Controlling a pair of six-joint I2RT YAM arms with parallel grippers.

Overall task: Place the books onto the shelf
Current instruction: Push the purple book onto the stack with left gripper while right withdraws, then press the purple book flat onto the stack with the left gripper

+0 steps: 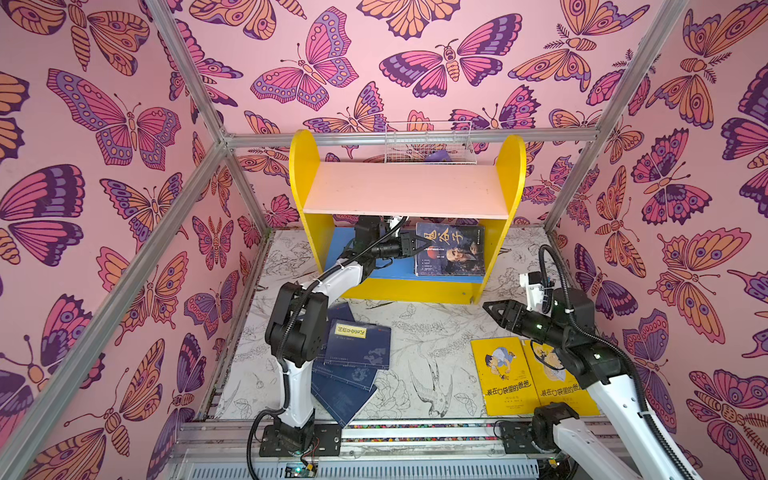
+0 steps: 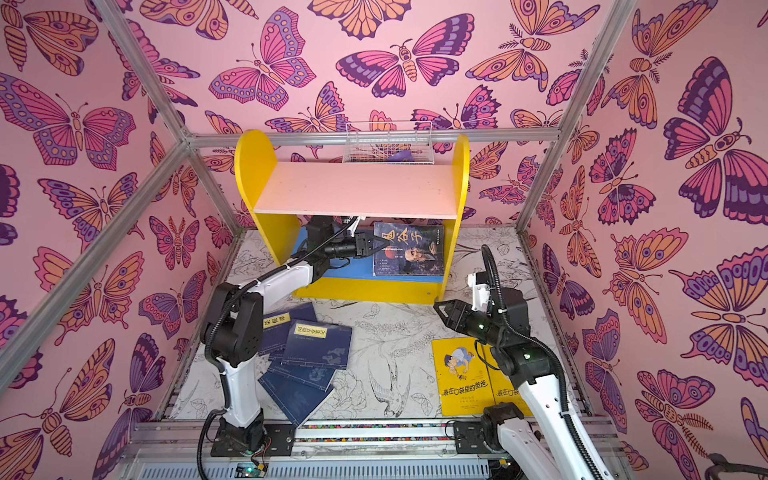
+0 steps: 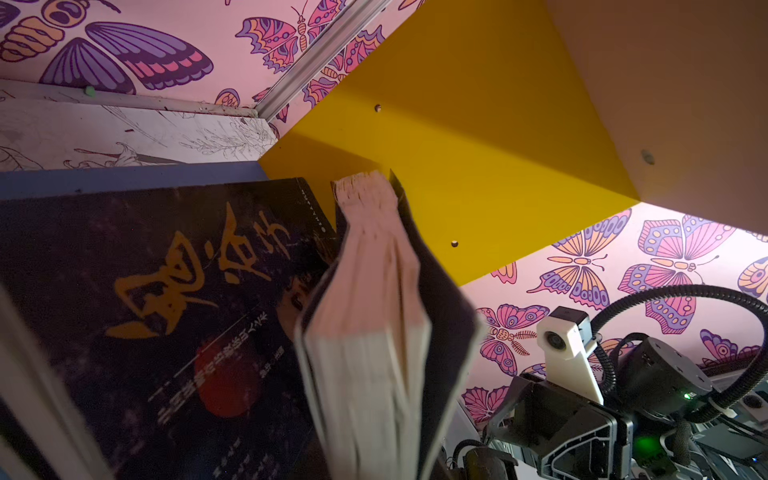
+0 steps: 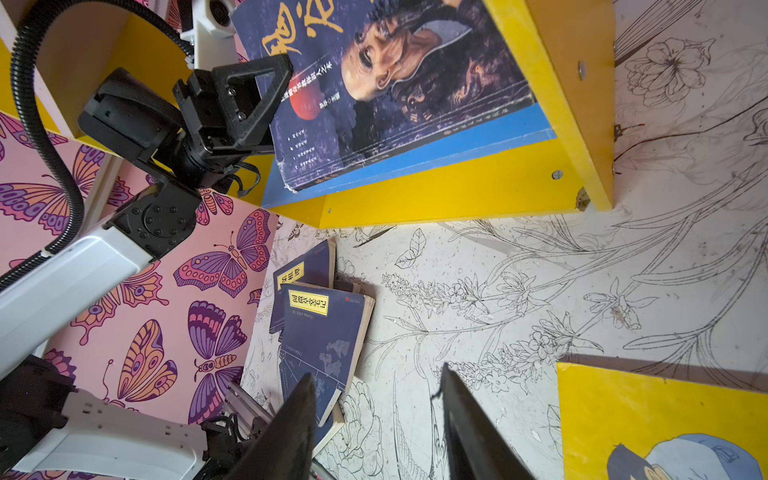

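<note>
Butterfly walls, sketch-print table [image 1: 436,345]. On the shelf's [image 1: 303,174] lower board, far right, my left pincer [image 1: 414,246] pinches a dark book [image 1: 453,257]. My right pincer [image 1: 487,308] hangs half-open, empty. Blue books [image 1: 361,349] near left and yellow books [image 1: 503,374] near right are not yet shelved.

Close in front of me the dark book [image 3: 145,291] fills the lower left of what I see, its cover bearing gold brush characters and a red disc, with the blue lower board [image 3: 124,176] behind it. Just beside it a second book [image 3: 374,311] turns its fanned page edges to me, its far corner at the yellow side panel [image 3: 478,145], which meets the pink upper board [image 3: 685,83]. Past the panel's edge I see the right wrist camera [image 3: 565,336] against the butterfly wall [image 3: 623,257].
</note>
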